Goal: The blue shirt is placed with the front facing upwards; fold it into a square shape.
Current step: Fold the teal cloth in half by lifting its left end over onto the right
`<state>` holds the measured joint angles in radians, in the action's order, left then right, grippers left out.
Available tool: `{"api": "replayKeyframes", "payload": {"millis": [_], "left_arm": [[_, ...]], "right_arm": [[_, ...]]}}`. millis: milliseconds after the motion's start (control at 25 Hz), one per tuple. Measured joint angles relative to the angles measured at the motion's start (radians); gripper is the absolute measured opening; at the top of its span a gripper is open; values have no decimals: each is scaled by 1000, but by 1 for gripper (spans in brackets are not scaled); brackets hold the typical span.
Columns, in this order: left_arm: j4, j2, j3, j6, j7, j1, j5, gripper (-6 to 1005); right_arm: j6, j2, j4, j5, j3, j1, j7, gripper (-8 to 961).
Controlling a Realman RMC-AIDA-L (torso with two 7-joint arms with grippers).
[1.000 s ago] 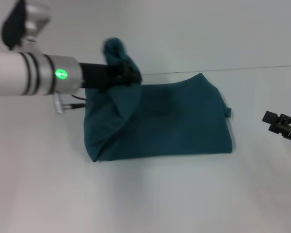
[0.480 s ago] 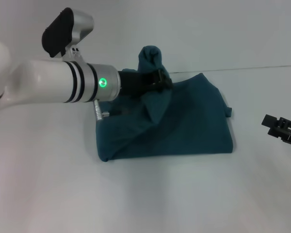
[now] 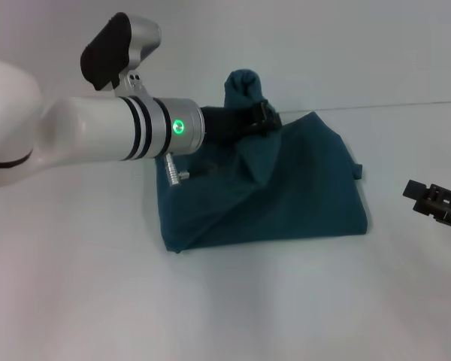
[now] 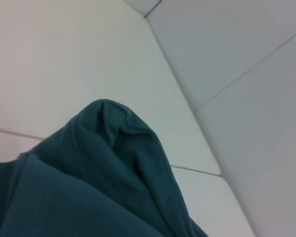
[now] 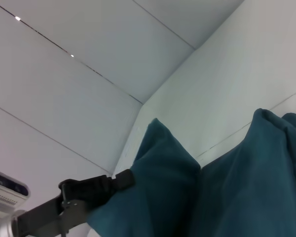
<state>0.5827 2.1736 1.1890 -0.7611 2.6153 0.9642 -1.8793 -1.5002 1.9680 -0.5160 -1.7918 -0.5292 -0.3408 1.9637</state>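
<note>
Though the shirt (image 3: 286,188) lay on the bench (image 3: 98,301) already folded to a rough rectangle, its left end was raised, pinched in the closed left hand (image 3: 261,119); final fold unfinished. Right hand (image 3: 434,203) idle, grip open.

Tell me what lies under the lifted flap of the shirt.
Under the fold raised by the left gripper, only more of the blue shirt shows; whatever lies beneath that cloth is covered.

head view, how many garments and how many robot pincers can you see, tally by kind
blue shirt: 1
pincers: 2, the left pincer shut on the shirt's lifted fold, the right pincer idle at the table's right edge
total: 3
</note>
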Motion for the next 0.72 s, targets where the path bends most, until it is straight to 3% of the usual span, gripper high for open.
{"api": "replayKeyframes", "payload": {"millis": [240,640,720], "left_arm": [[-25,1,2,34,-12,4,18,103],[-57,2,56,23,-130,21,165,106],[-55,1,58,24,-140,22,175,197]], "right_arm": [[0,0,1,0,0,3,0,851],[6,0,1,-14,0,0,0,848],[7,0,1,-16,0,-1,0,847]]}}
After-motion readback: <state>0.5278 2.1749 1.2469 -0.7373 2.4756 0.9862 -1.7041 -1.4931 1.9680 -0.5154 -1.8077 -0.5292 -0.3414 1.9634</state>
